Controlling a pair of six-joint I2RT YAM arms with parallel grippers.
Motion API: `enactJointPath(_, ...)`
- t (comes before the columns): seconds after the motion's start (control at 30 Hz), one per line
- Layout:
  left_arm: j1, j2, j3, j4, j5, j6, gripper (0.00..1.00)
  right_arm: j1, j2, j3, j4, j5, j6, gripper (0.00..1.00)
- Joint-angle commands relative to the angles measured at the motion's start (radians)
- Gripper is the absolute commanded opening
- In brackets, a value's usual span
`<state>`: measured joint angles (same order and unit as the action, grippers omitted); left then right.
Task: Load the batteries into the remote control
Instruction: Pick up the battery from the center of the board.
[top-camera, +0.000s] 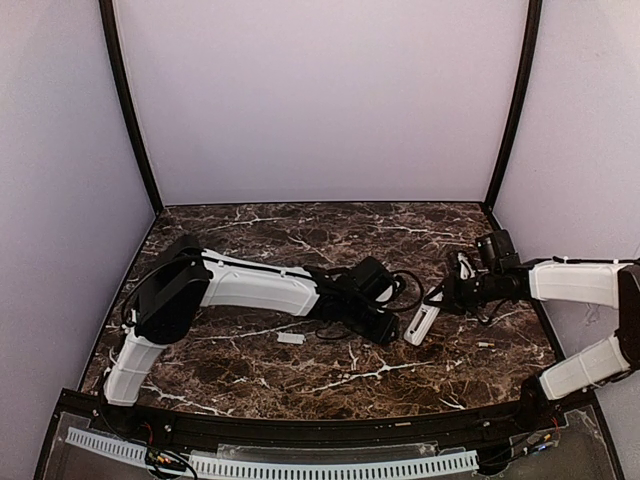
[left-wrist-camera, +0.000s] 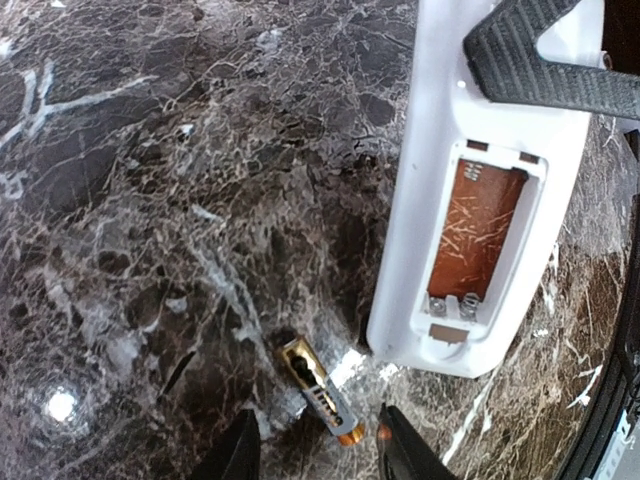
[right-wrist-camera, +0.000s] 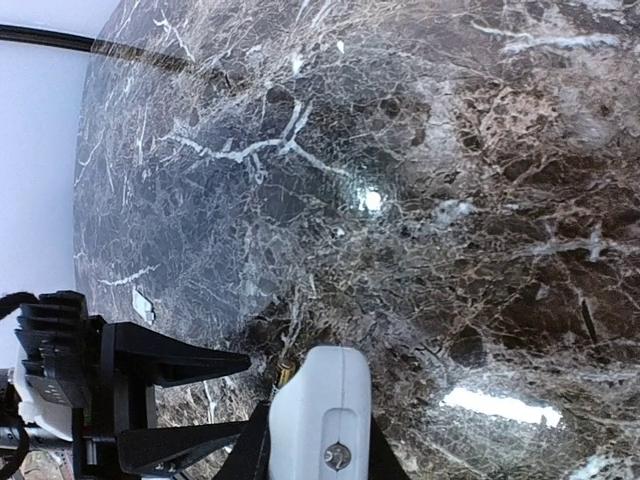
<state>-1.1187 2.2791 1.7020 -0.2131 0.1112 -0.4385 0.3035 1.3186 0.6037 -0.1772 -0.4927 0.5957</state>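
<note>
The white remote control (left-wrist-camera: 430, 200) lies tilted with its back up and its compartment (left-wrist-camera: 485, 230) open. The inside looks reddish-brown, with two springs at the near end. My right gripper (right-wrist-camera: 318, 440) is shut on the remote's (right-wrist-camera: 320, 400) far end, also seen from above (top-camera: 447, 298). One battery (left-wrist-camera: 320, 392), gold and dark, lies on the marble just left of the remote's near corner. My left gripper (left-wrist-camera: 315, 428) hangs over it, open, with one finger on each side of the battery and a gap on both. From above, the left gripper (top-camera: 388, 328) sits right beside the remote (top-camera: 422, 322).
A small flat white cover piece (top-camera: 290, 338) lies on the marble table (top-camera: 300, 380), left of the left gripper, and shows small in the right wrist view (right-wrist-camera: 143, 305). A tiny pale object (top-camera: 487, 345) lies near the right arm. Purple walls enclose the table.
</note>
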Motion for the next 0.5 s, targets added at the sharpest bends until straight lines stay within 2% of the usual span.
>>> enactJointPath(0.0, -0.022, 0.052, 0.082, -0.101, -0.034, 0.036, 0.39, -0.030, -0.024, -0.028, -0.057, 0.066, -0.049, 0.00)
enactJointPath(0.17, -0.033, 0.113, 0.163, -0.182, -0.082, 0.047, 0.33, -0.062, -0.040, -0.037, -0.071, 0.053, -0.062, 0.00)
enactJointPath(0.27, -0.035, 0.135, 0.212, -0.275, -0.143, 0.060, 0.22, -0.070, -0.046, -0.037, -0.073, 0.045, -0.067, 0.00)
enactJointPath(0.47, -0.036, 0.144, 0.258, -0.454, -0.259, 0.106, 0.08, -0.072, -0.035, -0.028, -0.061, -0.013, -0.068, 0.00)
